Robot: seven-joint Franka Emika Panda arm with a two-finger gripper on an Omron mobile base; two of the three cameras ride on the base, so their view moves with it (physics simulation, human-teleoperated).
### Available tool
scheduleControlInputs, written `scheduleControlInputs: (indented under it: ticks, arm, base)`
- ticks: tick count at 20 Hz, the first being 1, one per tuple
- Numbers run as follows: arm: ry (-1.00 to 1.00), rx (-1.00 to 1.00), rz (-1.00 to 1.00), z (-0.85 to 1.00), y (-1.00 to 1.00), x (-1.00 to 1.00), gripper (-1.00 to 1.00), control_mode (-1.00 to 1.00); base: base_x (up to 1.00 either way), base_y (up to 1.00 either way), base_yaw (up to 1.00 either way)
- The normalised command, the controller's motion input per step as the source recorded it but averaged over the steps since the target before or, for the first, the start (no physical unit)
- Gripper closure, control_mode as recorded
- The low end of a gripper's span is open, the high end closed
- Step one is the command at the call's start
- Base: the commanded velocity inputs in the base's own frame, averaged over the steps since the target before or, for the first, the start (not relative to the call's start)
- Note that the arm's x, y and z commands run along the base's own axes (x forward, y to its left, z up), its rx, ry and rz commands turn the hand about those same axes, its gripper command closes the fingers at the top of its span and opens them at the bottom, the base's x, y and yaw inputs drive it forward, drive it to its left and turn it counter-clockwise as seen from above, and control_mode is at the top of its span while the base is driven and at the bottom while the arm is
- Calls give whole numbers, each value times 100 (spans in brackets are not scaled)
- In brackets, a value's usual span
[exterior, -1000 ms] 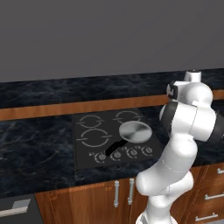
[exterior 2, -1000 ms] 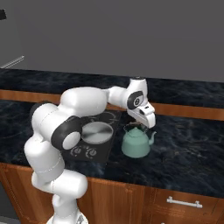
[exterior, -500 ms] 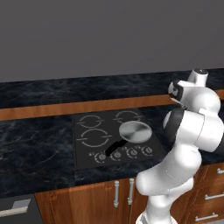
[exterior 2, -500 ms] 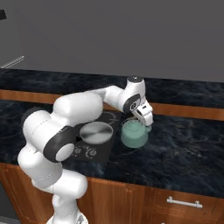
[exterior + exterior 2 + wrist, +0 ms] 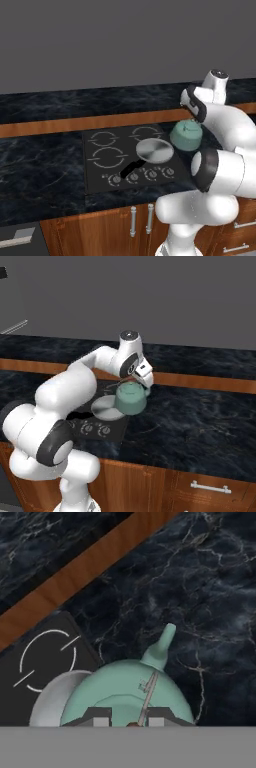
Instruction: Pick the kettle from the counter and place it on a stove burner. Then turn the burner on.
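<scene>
The kettle (image 5: 131, 398) hangs in the air directly under the gripper (image 5: 140, 376), just off the right edge of the cooktop (image 5: 131, 156) and above the counter (image 5: 200, 416). The gripper is clamped on the kettle's thin wire handle (image 5: 148, 696): in the hand view the two fingertips (image 5: 100, 717) sit on either side of the wire, right over the rounded green top, with the spout (image 5: 161, 645) pointing away from the hand.

In the left base view the kettle (image 5: 186, 135) shows just right of the silver pan (image 5: 155, 150), at the cooktop's right edge, partly hidden behind the white arm. The right base view shows its body clear of the stone, overlapping the pan (image 5: 107, 407) from this angle.

The left base view lays out the white ring markings, the largest burner (image 5: 109, 157) at front left, the pan's black handle (image 5: 131, 169) and the row of knobs (image 5: 142, 175) along the front edge. The hand view shows one small ring (image 5: 47, 660) beside the pan's rim (image 5: 55, 697), and the wooden strip (image 5: 75, 579) running across the counter behind.
</scene>
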Motion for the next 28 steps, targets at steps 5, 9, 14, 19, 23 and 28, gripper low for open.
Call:
scheduleControlInputs:
  ticks: [5, 9, 14, 19, 23, 28]
  arm:
    - [0, -6, 6, 99, 100, 0, 100, -100]
    - [0, -4, 3, 56, 100, 11, 100, -100]
    - [0, 0, 4, 1, 100, 18, 100, -100]
    - [0, 0, 4, 0, 100, 14, 100, -100]
    - [0, 0, 3, 0, 100, 12, 100, -100]
    - [0, 0, 2, -15, 93, 15, 100, -100]
  base:
    - [0, 0, 0]
    - [0, 0, 0]
    - [0, 0, 0]
    - [0, 0, 0]
    - [0, 0, 0]
    - [0, 0, 0]
